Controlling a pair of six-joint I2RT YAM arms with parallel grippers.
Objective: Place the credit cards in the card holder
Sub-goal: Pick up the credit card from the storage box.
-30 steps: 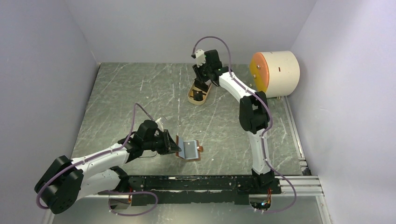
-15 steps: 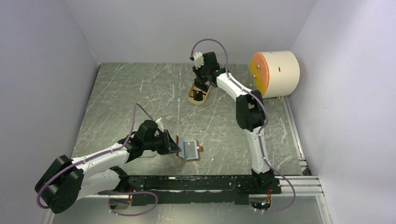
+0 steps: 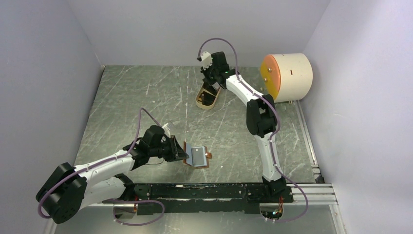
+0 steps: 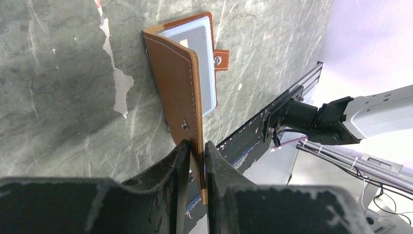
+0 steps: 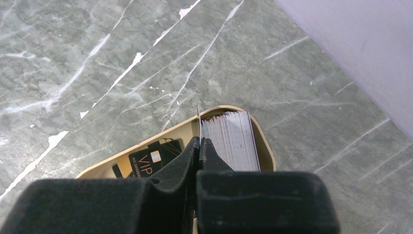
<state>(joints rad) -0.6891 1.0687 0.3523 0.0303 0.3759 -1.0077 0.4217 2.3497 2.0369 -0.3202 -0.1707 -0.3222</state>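
Note:
The reddish-brown card holder [image 3: 197, 156] lies open near the front edge, a pale card [image 4: 198, 63] showing inside it. My left gripper [image 4: 197, 152] is shut on its raised flap [image 4: 176, 83], holding it upright; the snap tab [image 4: 220, 54] points away. At the back, my right gripper [image 5: 199, 144] hangs over the tan oval tray [image 5: 165, 134] and is shut on one thin credit card [image 5: 198, 116] seen edge-on. A stack of pale credit cards [image 5: 230, 141] stands on edge beside it, and a black VIP card [image 5: 146, 159] lies flat in the tray.
A large cream cylinder with an orange face [image 3: 287, 75] sits at the back right. A black rail [image 3: 209, 190] runs along the front edge, and grey walls enclose the marbled table [image 3: 146, 97] on three sides.
My right gripper has closed on a card in the tray and shifted slightly left. The left gripper and card holder have not moved.

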